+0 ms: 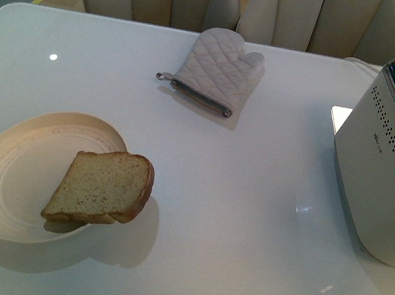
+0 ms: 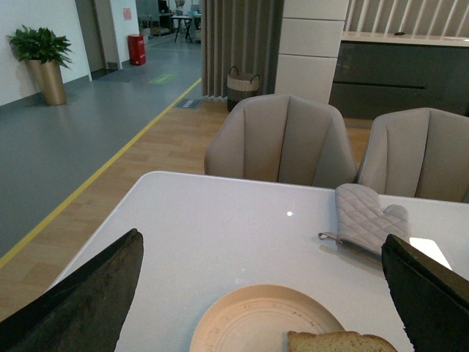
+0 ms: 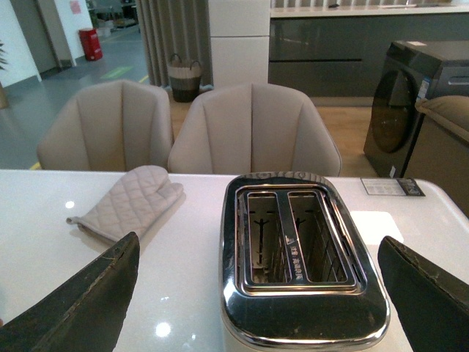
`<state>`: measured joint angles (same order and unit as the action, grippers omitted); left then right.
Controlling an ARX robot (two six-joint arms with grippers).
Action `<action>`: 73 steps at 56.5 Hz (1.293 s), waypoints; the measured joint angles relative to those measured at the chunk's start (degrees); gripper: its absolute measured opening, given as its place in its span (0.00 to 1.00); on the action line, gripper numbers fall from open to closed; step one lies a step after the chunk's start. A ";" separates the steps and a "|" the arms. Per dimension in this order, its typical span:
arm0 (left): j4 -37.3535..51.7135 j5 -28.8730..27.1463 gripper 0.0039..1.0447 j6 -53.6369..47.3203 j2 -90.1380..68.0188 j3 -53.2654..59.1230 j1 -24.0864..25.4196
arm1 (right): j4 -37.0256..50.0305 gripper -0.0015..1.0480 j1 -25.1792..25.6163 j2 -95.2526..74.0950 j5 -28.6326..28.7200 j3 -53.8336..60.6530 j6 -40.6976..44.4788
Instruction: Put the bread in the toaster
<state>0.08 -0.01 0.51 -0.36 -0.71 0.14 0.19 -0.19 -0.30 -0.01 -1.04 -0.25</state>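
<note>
A tan speckled slice of bread (image 1: 102, 188) with a brown crust lies half on a round cream plate (image 1: 20, 168) at the front left, its rounded end overhanging the plate's right rim. The white dotted toaster (image 1: 383, 172) with a chrome top stands at the right edge. Neither arm shows in the front view. My left gripper (image 2: 264, 293) is open above the plate (image 2: 256, 319), with the bread (image 2: 341, 342) just showing below it. My right gripper (image 3: 260, 293) hovers open over the toaster (image 3: 300, 257), whose two slots are empty.
A quilted grey oven mitt (image 1: 218, 70) lies at the table's back middle. Two beige chairs (image 1: 238, 7) stand behind the white table (image 1: 246, 219). A bright patch of light sits left of the toaster.
</note>
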 joint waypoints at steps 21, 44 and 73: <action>0.00 0.00 0.93 0.00 0.00 0.00 0.00 | 0.00 0.91 0.00 0.00 0.00 0.00 0.00; -23.93 15.67 0.93 3.76 -15.28 -10.60 4.39 | 0.00 0.91 0.00 0.02 0.04 0.00 0.00; 12.22 17.49 0.93 0.79 -78.14 -24.74 12.15 | 0.00 0.91 0.00 0.02 0.02 0.00 0.00</action>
<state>12.29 17.47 1.30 -78.50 -25.45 12.29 0.19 -0.19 -0.27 0.01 -1.04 -0.25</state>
